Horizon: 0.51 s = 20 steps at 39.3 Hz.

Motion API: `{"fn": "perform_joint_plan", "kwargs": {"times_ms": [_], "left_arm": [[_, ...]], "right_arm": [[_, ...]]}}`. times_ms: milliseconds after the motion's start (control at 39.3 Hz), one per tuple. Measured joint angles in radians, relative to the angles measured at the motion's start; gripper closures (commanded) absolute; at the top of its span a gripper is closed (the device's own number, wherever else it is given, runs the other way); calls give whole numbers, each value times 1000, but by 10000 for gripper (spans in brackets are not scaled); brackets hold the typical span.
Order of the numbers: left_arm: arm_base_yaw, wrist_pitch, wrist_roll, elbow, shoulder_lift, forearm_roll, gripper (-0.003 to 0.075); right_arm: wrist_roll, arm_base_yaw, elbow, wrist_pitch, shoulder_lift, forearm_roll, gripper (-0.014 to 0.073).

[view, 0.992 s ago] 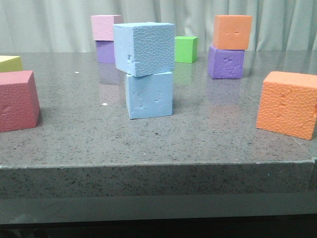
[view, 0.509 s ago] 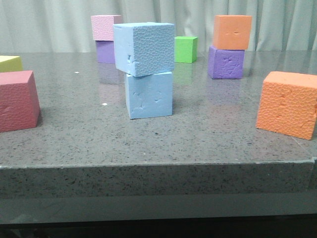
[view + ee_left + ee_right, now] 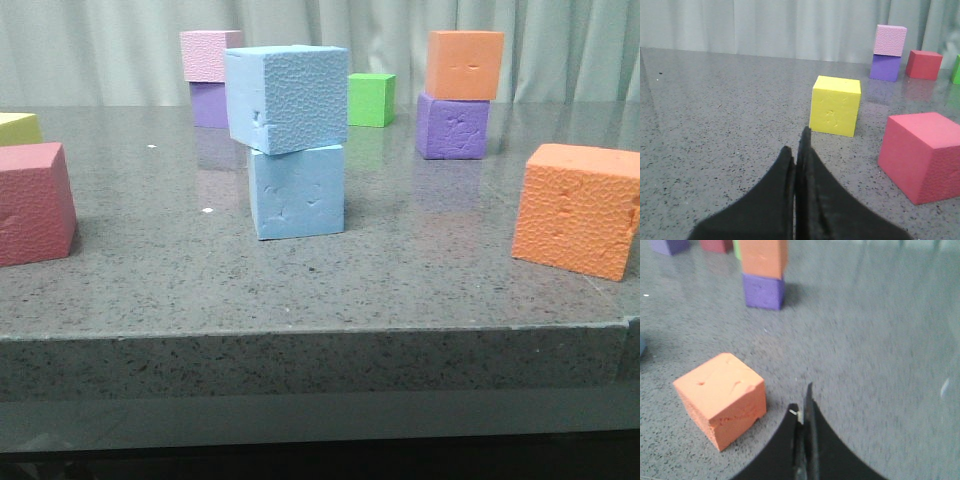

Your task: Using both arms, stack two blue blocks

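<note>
In the front view the pebbly blue block (image 3: 288, 96) sits on top of the smooth, dented blue block (image 3: 297, 191) near the middle of the grey table (image 3: 400, 290), turned a little askew. No gripper shows in the front view. In the left wrist view my left gripper (image 3: 796, 142) is shut and empty, low over the table in front of a yellow cube (image 3: 835, 105). In the right wrist view my right gripper (image 3: 802, 401) is shut and empty, beside a big orange cube (image 3: 720, 398). Only a sliver of a blue block shows in the wrist views, at the left edge of the right one.
A red cube (image 3: 35, 203) and a yellow cube (image 3: 20, 127) stand at the left, a big orange cube (image 3: 578, 208) at the right. At the back stand pink on purple (image 3: 210, 80), a green cube (image 3: 371, 99), and orange on purple (image 3: 458, 95).
The whole front view has shifted slightly to the left. The blue stack has not moved on the table.
</note>
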Motion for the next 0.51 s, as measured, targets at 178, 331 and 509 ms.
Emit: {"fn": "perform_joint_plan", "kwargs": {"times_ms": [178,331,509], "left_arm": [[0,0,0,0,0,0,741],[0,0,0,0,0,0,741],[0,0,0,0,0,0,741]], "right_arm": [[-223,-63,143,-155,-112,124,666],[-253,-154,283,-214,-206,192,666],[-209,-205,413,-222,-303,226,666]]}}
